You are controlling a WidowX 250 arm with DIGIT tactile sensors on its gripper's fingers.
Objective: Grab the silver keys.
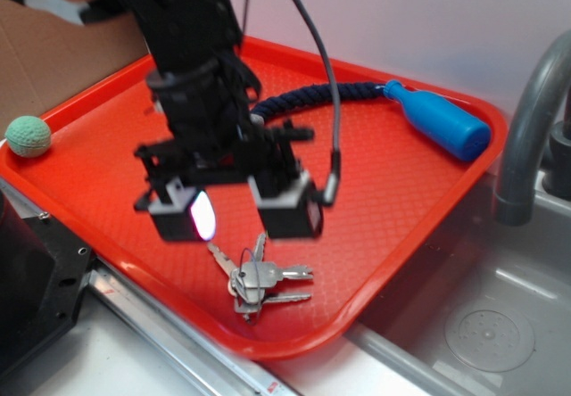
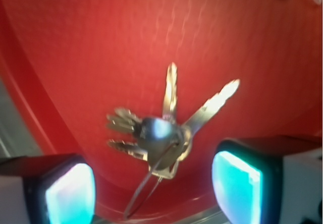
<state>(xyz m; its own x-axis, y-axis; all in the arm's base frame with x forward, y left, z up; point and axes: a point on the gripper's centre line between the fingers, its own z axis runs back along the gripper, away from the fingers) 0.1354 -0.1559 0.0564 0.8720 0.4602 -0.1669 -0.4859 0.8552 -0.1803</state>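
The silver keys (image 1: 259, 280) lie fanned on one thin ring near the front edge of the red tray (image 1: 393, 191). In the wrist view the silver keys (image 2: 161, 133) sit flat on the red surface, just ahead of the gap between my fingers. My gripper (image 1: 236, 218) hovers above the keys, a little behind them, open with nothing held. Its two glowing pads (image 2: 70, 193) stand wide apart in the wrist view, and the gripper (image 2: 154, 191) frames the key ring's loop.
A blue-handled rope toy (image 1: 442, 121) lies at the tray's far right, its dark braided cord (image 1: 303, 102) running left behind my arm. A green ball (image 1: 28, 136) rests on the tray's left rim. A grey faucet (image 1: 526, 119) and metal sink (image 1: 482, 325) lie to the right.
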